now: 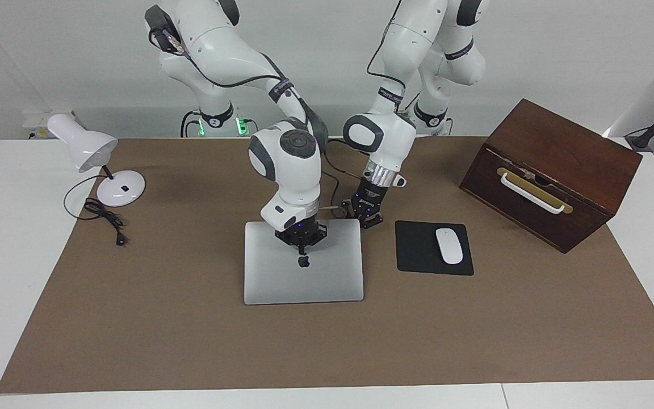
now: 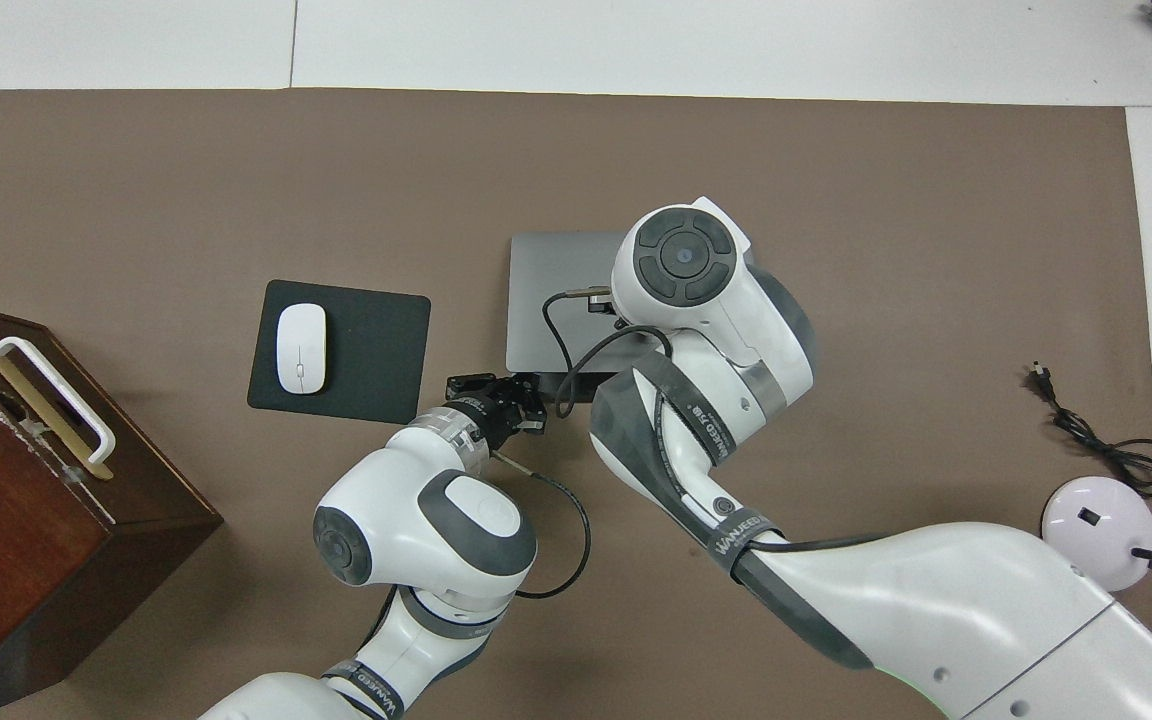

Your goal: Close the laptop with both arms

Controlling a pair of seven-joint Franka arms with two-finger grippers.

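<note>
The silver-grey laptop (image 1: 304, 278) (image 2: 556, 270) lies on the brown mat with its lid partly open and the apple logo facing up. My right gripper (image 1: 302, 247) points straight down at the lid, its shut fingertips at the surface just nearer the robots than the logo. I cannot tell whether they touch. In the overhead view the right arm's wrist hides this gripper. My left gripper (image 1: 368, 220) (image 2: 496, 392) is shut and holds nothing. It sits low beside the laptop's corner nearest the robots, toward the left arm's end.
A black mouse pad (image 1: 415, 255) (image 2: 376, 345) with a white mouse (image 1: 449, 245) (image 2: 301, 346) lies beside the laptop. A brown wooden box (image 1: 554, 165) (image 2: 26, 520) stands at the left arm's end. A white desk lamp (image 1: 100, 165) and its cable (image 2: 1096, 440) are at the right arm's end.
</note>
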